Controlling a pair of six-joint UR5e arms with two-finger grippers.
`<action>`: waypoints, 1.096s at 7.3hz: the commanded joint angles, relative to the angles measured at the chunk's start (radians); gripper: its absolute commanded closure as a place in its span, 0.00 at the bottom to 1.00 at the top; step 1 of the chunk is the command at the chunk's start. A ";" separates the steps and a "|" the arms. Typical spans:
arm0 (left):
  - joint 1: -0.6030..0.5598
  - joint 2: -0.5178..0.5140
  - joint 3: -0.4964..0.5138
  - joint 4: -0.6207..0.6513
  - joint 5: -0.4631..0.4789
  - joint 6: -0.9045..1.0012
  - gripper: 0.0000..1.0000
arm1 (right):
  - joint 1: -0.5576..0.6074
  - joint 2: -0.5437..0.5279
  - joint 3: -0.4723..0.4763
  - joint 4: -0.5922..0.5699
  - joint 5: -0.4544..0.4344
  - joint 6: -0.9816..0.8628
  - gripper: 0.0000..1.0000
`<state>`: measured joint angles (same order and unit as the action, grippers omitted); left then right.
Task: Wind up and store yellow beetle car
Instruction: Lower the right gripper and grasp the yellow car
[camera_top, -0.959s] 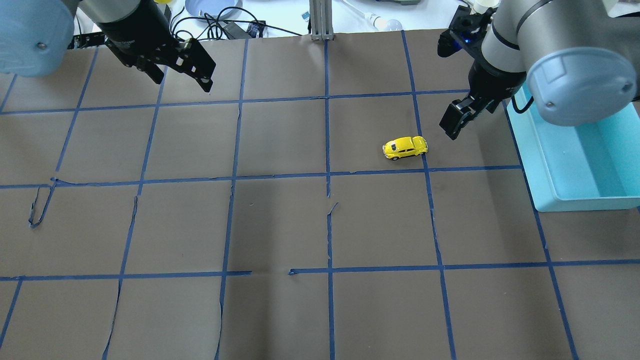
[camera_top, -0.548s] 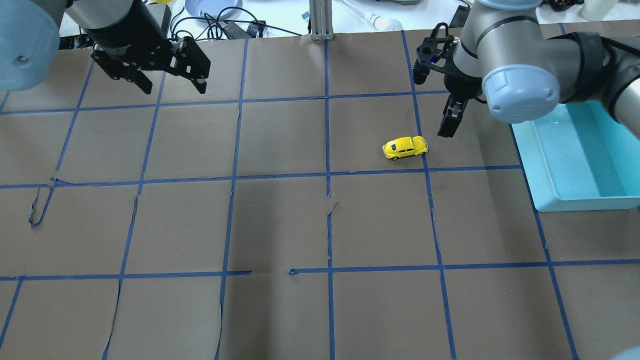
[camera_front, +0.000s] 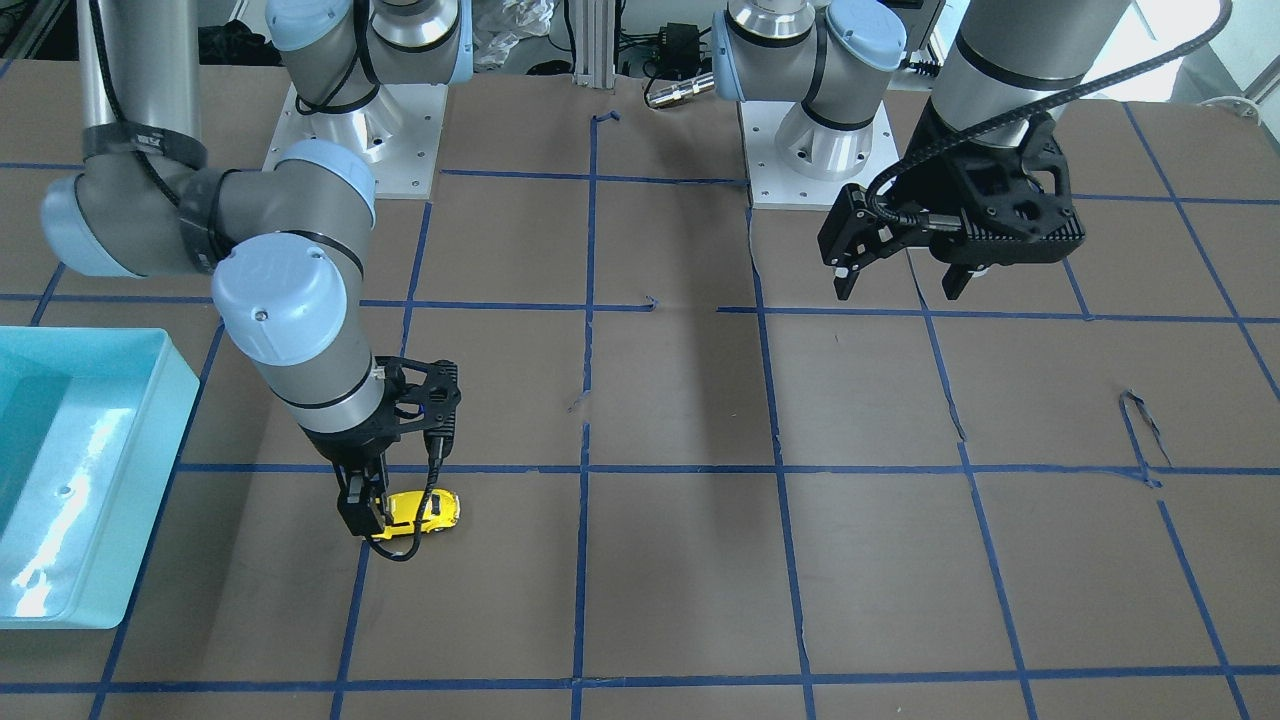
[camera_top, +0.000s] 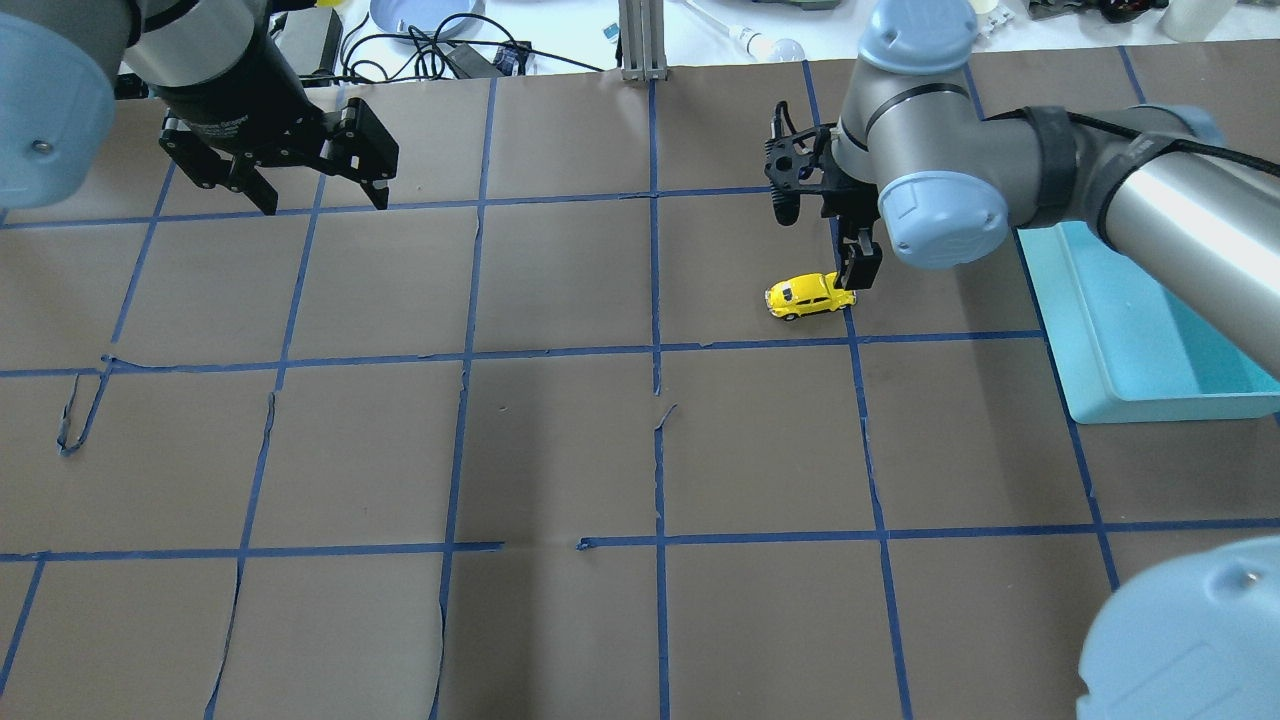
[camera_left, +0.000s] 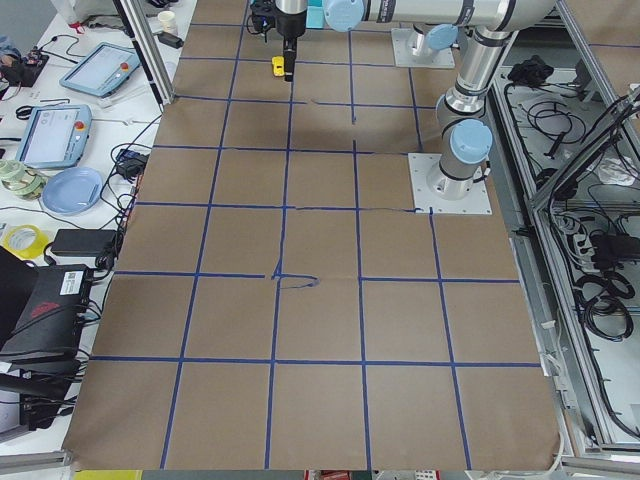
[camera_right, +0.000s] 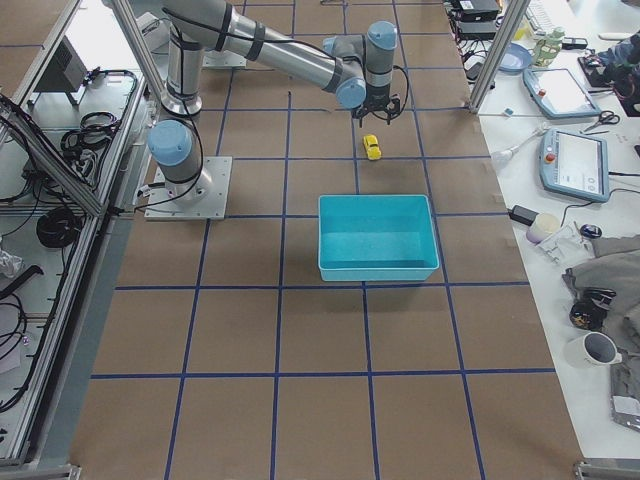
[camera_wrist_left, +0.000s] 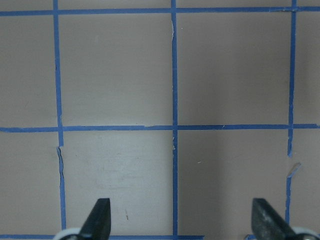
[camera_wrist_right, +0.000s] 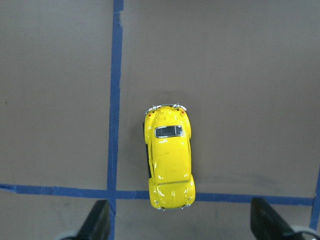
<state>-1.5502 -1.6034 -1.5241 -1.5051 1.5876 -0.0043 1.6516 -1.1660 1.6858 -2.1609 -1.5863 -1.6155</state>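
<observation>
Logging change first. Finding right gripper swung in over the yellow beetle car w/in the last sec; previously seeing it parked off at the car's 2 o'clock, well apart. Now reading it, per wrist cam, as hanging directly above, fingers spread wide, one each side of the car's flanks, nothing pinched, no contact showing. Lining up over the end away from the small dark window rather than mid-body. Finding car itself unmoved: sitting upright on its wheels at same spot, approx 2 o'clock from table centre in overhead view, one end lying over a tape line. Noting left gripper also shifted, drifting toward 9 o'clock along the far edge; holding at approx 10 o'clock of centre, fingers apart, nothing between them.

Judging this as approach phase of the pick: descent and closing not yet done, winding not begun, storage pending. Rating re-centring along the body as advisable before closing, given small glossy rounded shell; slip risk.

Checking surface: brown paper cover marked w/ blue tape grid, tape lifting and torn in places. Locating turquoise bin at car's 3 o'clock, near. Noting surroundings: alu post at 12 o'clock edge, cables and a blue plate beside it, teach pendants on the side bench.
</observation>
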 joint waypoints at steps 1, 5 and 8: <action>0.001 0.000 -0.001 0.005 0.003 -0.002 0.00 | 0.011 0.054 0.002 -0.048 0.000 -0.124 0.01; 0.001 0.000 -0.001 0.008 0.003 0.003 0.00 | 0.011 0.112 0.006 -0.080 -0.012 -0.121 0.00; 0.001 -0.001 -0.001 0.009 0.003 0.000 0.00 | 0.010 0.127 0.018 -0.080 -0.018 -0.113 0.11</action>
<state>-1.5493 -1.6048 -1.5248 -1.4944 1.5907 -0.0022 1.6620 -1.0457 1.7003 -2.2410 -1.6006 -1.7318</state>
